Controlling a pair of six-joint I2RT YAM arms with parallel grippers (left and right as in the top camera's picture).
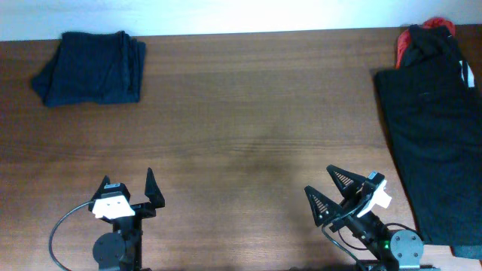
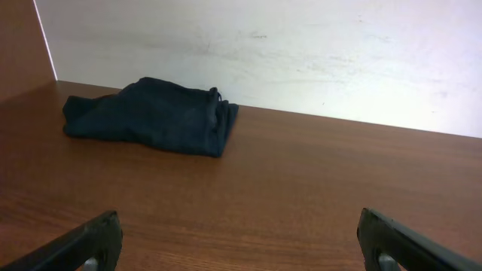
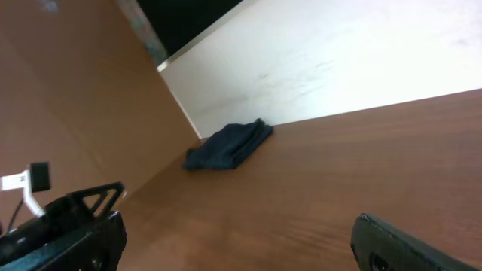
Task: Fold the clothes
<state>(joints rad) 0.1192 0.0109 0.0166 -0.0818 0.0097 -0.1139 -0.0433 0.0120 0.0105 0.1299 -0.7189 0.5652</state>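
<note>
A folded navy blue garment (image 1: 92,68) lies at the far left of the table; it also shows in the left wrist view (image 2: 151,115) and small in the right wrist view (image 3: 230,145). A black garment (image 1: 433,128) lies spread along the right edge, with a black, red and white garment (image 1: 429,39) bunched at its far end. My left gripper (image 1: 126,190) is open and empty near the front edge, left of centre. My right gripper (image 1: 325,188) is open and empty near the front edge, just left of the black garment.
The brown wooden table (image 1: 248,120) runs to a pale wall at the back. The left arm's base and cable (image 1: 64,226) sit at the front left; the right arm's base (image 1: 399,245) sits at the front right.
</note>
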